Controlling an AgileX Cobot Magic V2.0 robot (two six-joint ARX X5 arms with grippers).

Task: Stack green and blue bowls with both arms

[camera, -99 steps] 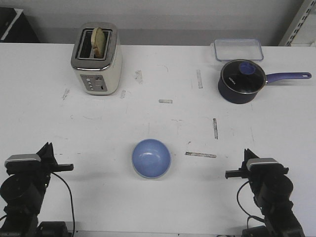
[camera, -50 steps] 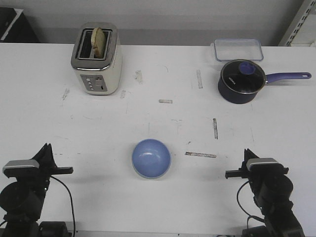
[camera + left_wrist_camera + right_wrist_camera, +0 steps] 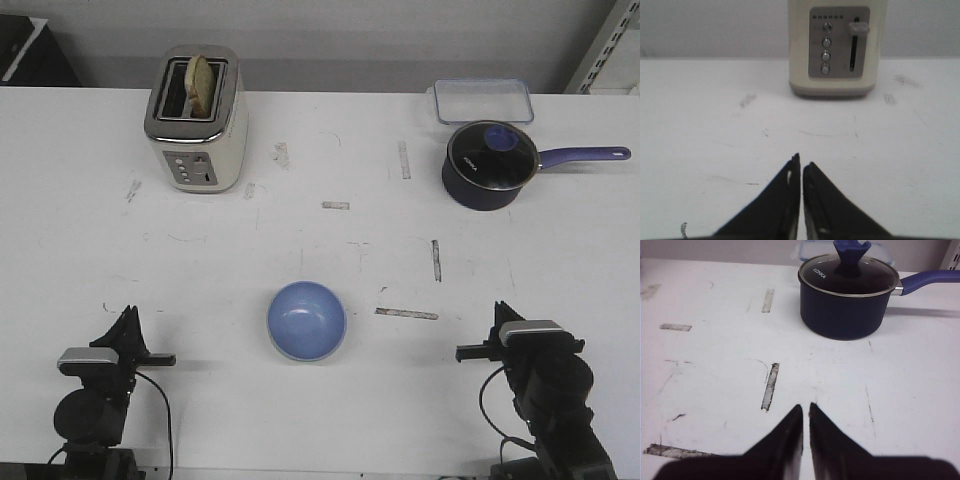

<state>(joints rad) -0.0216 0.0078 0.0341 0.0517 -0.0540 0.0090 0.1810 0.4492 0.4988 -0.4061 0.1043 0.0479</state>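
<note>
The periwinkle blue bowl [image 3: 306, 320] sits upright on the white table [image 3: 320, 250] near the front middle. No mint green bowl shows in any view. My left gripper [image 3: 128, 318] is low at the front left, well left of the bowl; in the left wrist view [image 3: 800, 161] its jaws are closed and empty, pointing at the toaster. My right gripper [image 3: 500, 312] is low at the front right, well right of the bowl; in the right wrist view [image 3: 805, 409] its jaws are closed and empty, pointing toward the saucepan.
A cream toaster [image 3: 195, 120] with bread in its slot stands at the back left and shows in the left wrist view [image 3: 837, 47]. A dark lidded saucepan [image 3: 487, 165] with a blue handle, also in the right wrist view [image 3: 847, 295], and a clear container [image 3: 482, 100] stand at the back right.
My left arm has moved to the right and dropped lower, toward the table's front edge. The right arm and the blue bowl have not moved.
</note>
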